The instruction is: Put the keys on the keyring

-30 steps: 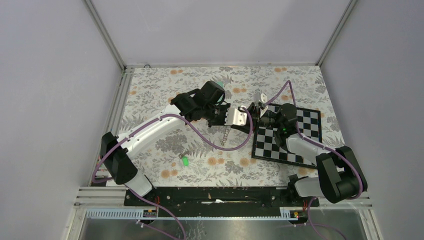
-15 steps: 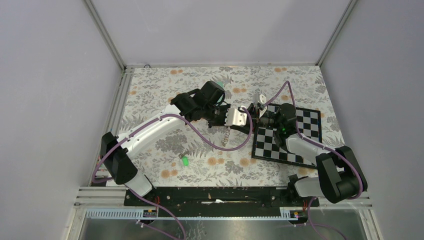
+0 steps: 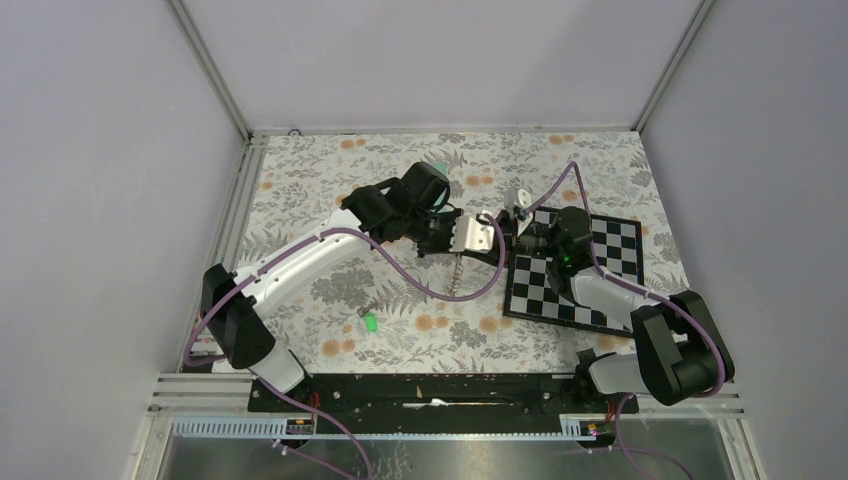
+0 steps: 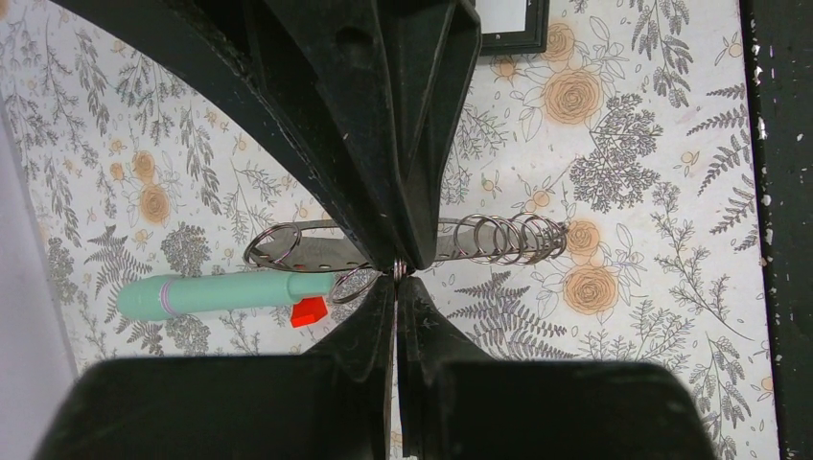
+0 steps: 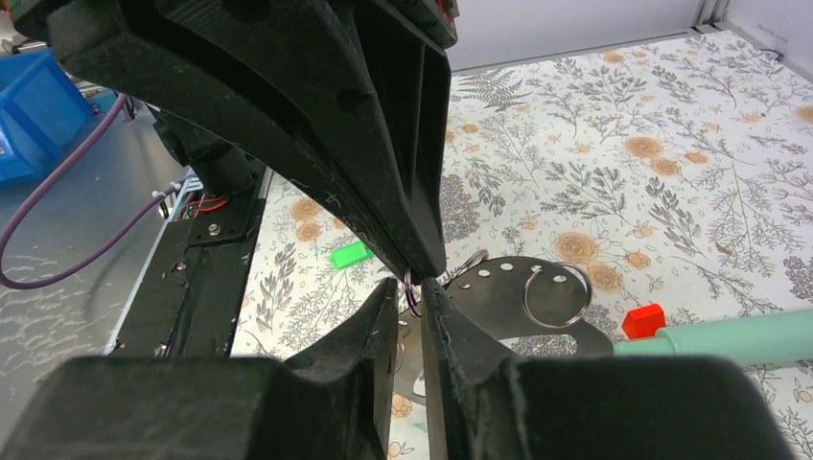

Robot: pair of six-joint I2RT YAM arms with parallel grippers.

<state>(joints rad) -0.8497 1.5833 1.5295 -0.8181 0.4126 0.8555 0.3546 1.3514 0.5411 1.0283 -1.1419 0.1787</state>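
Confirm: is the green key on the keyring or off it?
Off. The green key lies on the floral table, apart from the keyring.

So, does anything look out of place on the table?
The green-headed key lies alone on the flowered cloth, far from the keyring pinched in the left claw. The chessboard sits at a slant on the cloth.

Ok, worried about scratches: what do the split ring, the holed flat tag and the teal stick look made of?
Split ring: looks like steel wire, thin and shiny. Flat tag: probably sheet metal, dull grey with punched holes. Teal stick: likely plastic, matte and evenly coloured.
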